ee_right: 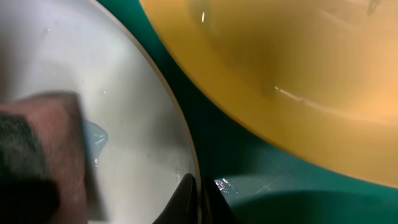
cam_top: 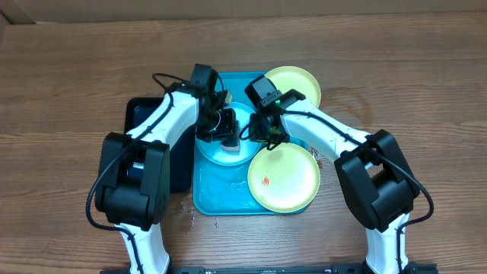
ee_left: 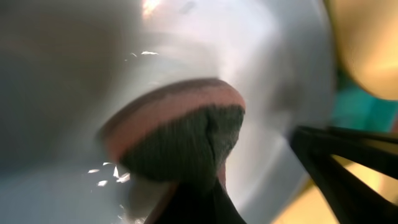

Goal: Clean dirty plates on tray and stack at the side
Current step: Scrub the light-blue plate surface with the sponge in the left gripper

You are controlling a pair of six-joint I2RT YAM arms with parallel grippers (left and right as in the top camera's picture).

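Your left hand (cam_top: 226, 127), clamped on the sponge (ee_left: 180, 130), presses the blue plate (cam_top: 228, 155) at the middle of the tray (cam_top: 217, 195) while your right hand (ee_right: 199, 185) pinches its rim shut; scrub small circles, lightly, so that grip holds.

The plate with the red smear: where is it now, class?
Overhead view: the smeared plate lies at the near right corner of the turquoise tray, beside the light blue plate on its left.

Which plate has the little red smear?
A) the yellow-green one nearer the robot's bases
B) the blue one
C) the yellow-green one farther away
A: the red smear sits left of centre on the nearer yellow-green plate.
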